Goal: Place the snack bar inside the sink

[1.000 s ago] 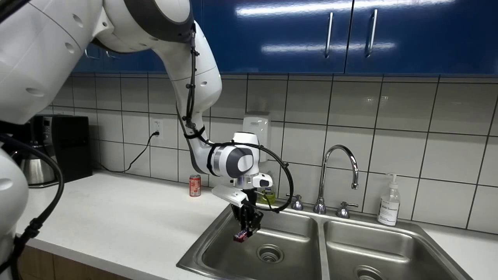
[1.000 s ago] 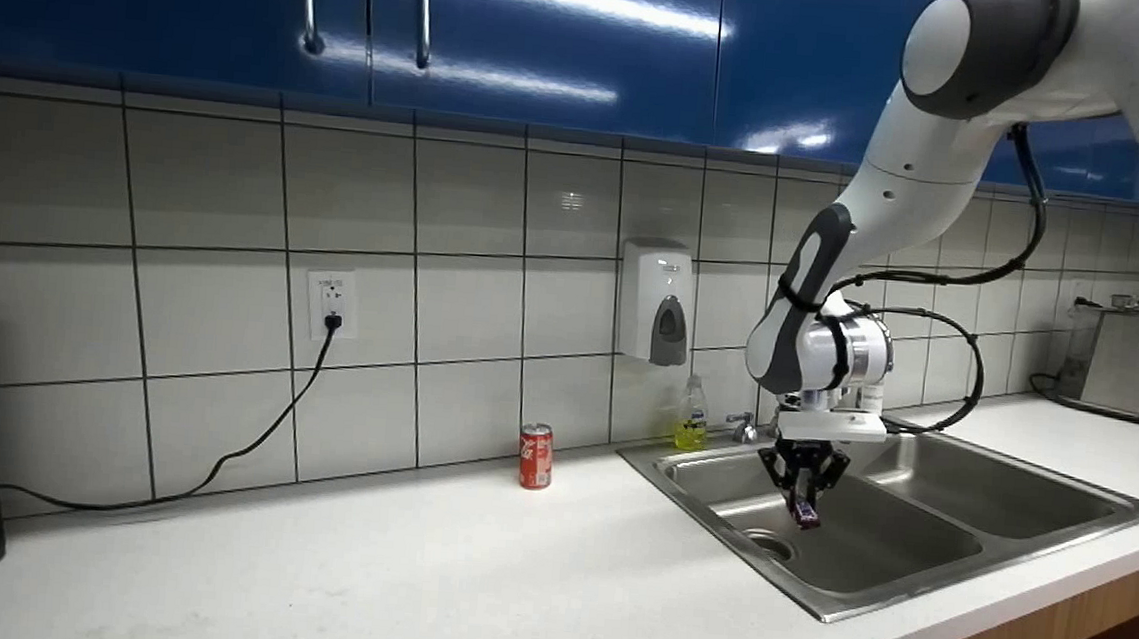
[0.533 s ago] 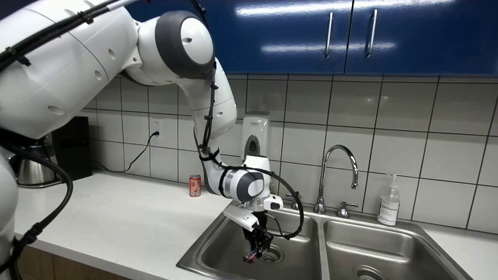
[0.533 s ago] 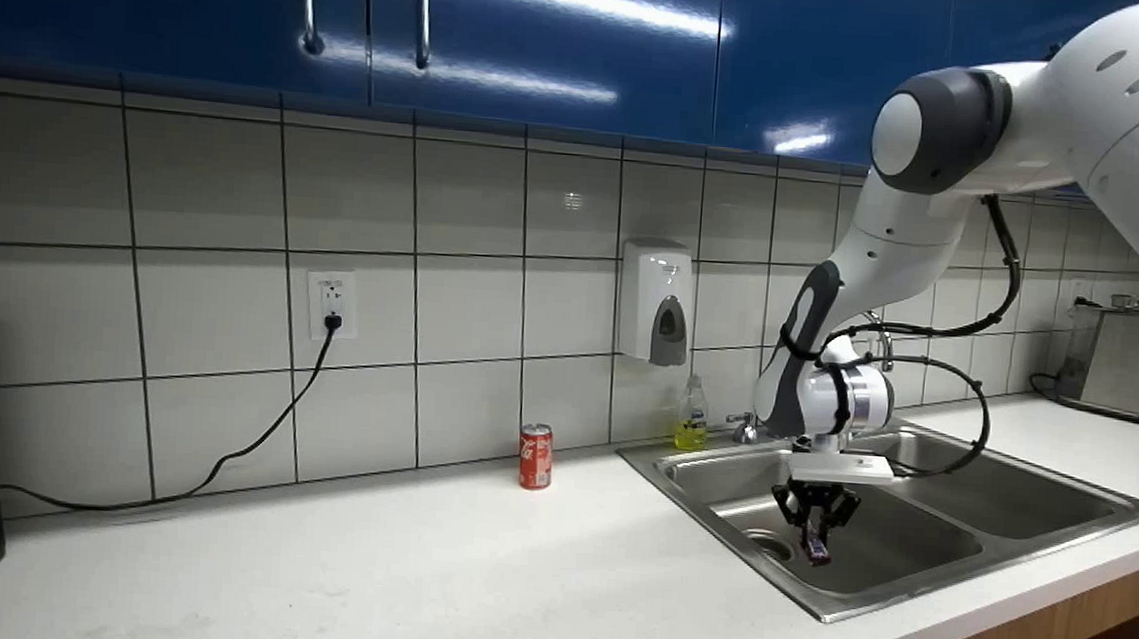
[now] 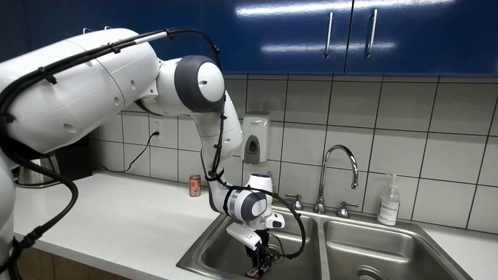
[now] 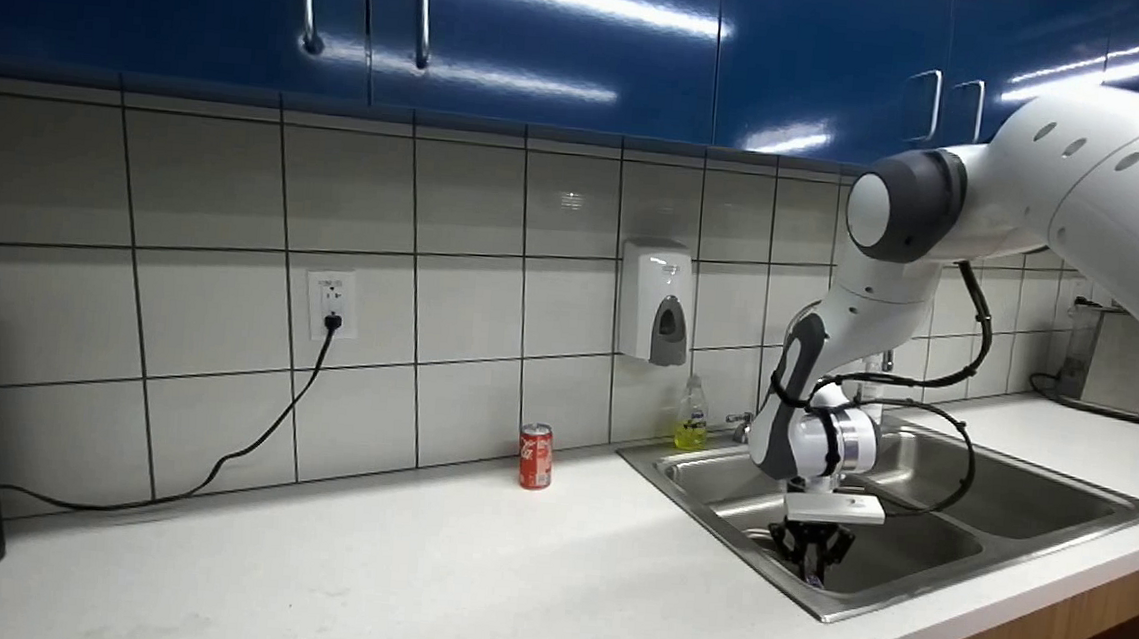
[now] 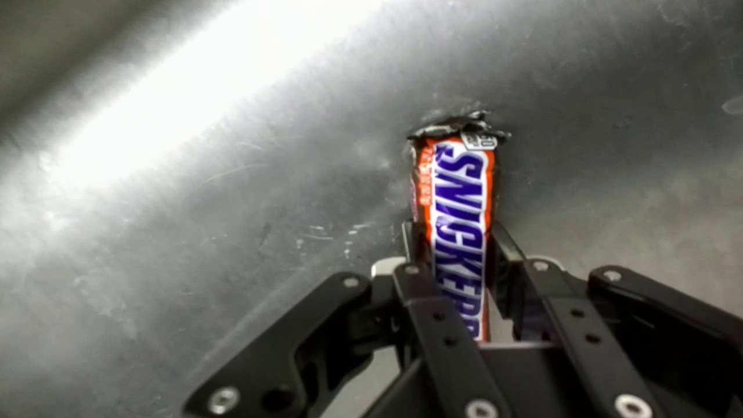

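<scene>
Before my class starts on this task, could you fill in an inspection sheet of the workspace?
Surface: white counter, with a steel double sink set into it.
Job's things: snack bar down in the basin nearer the red can; cannot tell whether it touches the metal.
Clutter: that can, a bottle of yellow liquid and a pump bottle, all upright.
Grippers: one gripper, closed on the bar's sides.
Cables: black cord plugged into the wall outlet; arm cable looped above the sink.
Surroundings: tiled wall, soap dispenser mounted on it, blue cabinets above.

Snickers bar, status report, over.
Pincer shut on Snickers bar. Bar inside sink basin nearer red soda can; resting or hovering unclear. Wrist view shows nothing blocking it.
</scene>
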`<state>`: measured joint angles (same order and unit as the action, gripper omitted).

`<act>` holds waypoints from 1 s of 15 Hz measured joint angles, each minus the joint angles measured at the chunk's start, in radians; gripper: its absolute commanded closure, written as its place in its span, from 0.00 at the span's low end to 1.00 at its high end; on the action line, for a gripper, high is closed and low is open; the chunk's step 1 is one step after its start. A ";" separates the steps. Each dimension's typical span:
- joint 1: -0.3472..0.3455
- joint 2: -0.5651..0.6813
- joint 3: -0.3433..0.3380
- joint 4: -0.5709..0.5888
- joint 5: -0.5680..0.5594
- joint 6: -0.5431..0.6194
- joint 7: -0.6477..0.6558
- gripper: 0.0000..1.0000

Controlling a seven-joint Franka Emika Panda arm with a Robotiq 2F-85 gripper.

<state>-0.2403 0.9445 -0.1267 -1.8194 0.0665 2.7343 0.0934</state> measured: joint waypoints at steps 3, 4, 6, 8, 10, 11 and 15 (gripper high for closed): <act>-0.001 0.012 0.001 0.027 0.000 -0.005 0.000 0.45; -0.002 0.016 0.001 0.032 0.000 -0.005 0.000 0.38; -0.002 0.026 0.002 0.042 0.000 -0.005 0.000 0.23; -0.002 0.030 0.003 0.047 0.000 -0.005 0.000 0.08; -0.002 0.030 0.007 0.050 0.000 -0.004 0.000 0.00; -0.001 0.029 0.008 0.052 0.000 -0.004 0.000 0.00; 0.009 0.013 0.009 0.058 0.000 -0.002 0.000 0.00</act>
<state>-0.2315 0.9575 -0.1178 -1.7614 0.0665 2.7320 0.0934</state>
